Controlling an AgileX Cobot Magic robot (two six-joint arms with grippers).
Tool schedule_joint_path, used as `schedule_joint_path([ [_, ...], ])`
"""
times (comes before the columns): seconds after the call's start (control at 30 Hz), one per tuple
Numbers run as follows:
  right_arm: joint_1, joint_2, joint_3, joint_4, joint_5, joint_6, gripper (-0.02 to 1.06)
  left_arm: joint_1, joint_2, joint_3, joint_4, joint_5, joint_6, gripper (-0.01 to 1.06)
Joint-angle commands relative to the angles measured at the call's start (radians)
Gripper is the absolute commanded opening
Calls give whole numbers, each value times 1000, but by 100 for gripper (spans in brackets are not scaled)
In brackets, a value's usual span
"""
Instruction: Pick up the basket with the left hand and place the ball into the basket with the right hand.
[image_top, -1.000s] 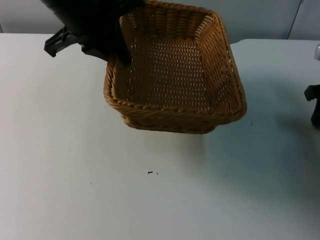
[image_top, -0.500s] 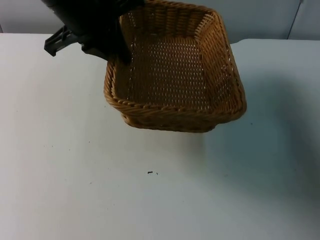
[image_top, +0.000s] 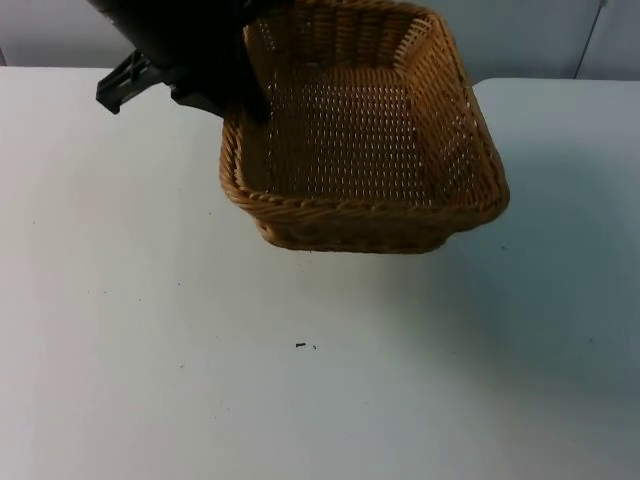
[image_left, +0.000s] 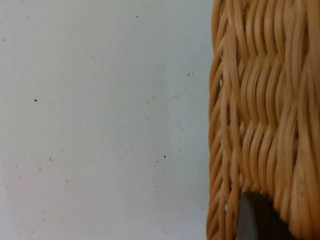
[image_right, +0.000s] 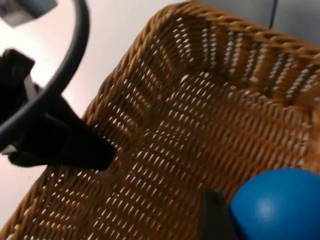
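The left gripper (image_top: 245, 100) grips the basket (image_top: 365, 150) by its rim at the middle of the side nearest the left arm, one finger reaching down inside the wall, and holds the basket off the table (image_top: 150, 330), tilted a little, its shadow falling on the white top below and to the right. In the left wrist view a black fingertip (image_left: 257, 217) lies pressed against the outside of the woven wall (image_left: 265, 115), with bare table (image_left: 100, 120) beside it (speckled with small dark marks). The right gripper (image_right: 250, 220) holds the blue ball (image_right: 280, 207), its fingers closed on it; one dark finger (image_right: 215, 215) shows just beside the ball. In that view the ball hangs above the basket's (image_right: 190, 130) open weave floor, near one wall and apart from the floor, so far as can be told. The left gripper (image_right: 65, 142) also shows there, clamped on the far rim. In the top view the basket's inside looks bare, and two tiny dark specks (image_top: 304, 346) lie on the table in front of it.
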Motion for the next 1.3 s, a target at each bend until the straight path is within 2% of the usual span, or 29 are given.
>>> schedule_joint_path([
  [0.0, 40, 53, -25, -29, -24, -8, 0, -1, -7, -6, -42, -8, -3, 0],
  [0.1, 56, 123, -62, -33, 7, -8, 0, -1, -7, -6, -69, -2, -3, 0],
  [0.27, 61, 218, -115, -33, 7, -8, 0, -1, -7, -6, -106, -4, 18, 0],
  [0.57, 61, 295, -116, -40, 9, -8, 2, -1, -7, -6, -109, -10, 21, 0],
  [0.63, 61, 295, -116, -40, 7, -8, 12, -1, -7, -6, -109, -10, 21, 0],
  [0.67, 61, 295, -116, -40, 7, -8, 12, -1, -7, -6, -109, -10, 21, 0],
  [0.8, 61, 295, -116, -33, 1, -8, 53, -1, -7, -6, -109, -10, 21, 0],
  [0.83, 61, 295, -116, -33, 1, -8, 53, -1, -7, -6, -109, -10, 21, 0],
  [0.9, 61, 283, -116, -28, 1, -8, 70, -1, -7, -6, -109, -10, 21, 0],
  [0.97, 61, 252, -116, -32, 10, -8, 82, -1, -7, -6, -109, -13, 21, 0],
  [1.07, 61, 187, -116, -32, 10, -8, 87, -1, -7, -6, -109, -15, 21, 0],
  [1.27, 61, -16, -116, -32, 12, -5, 87, -1, 1, -6, -109, -15, 21, 0],
])
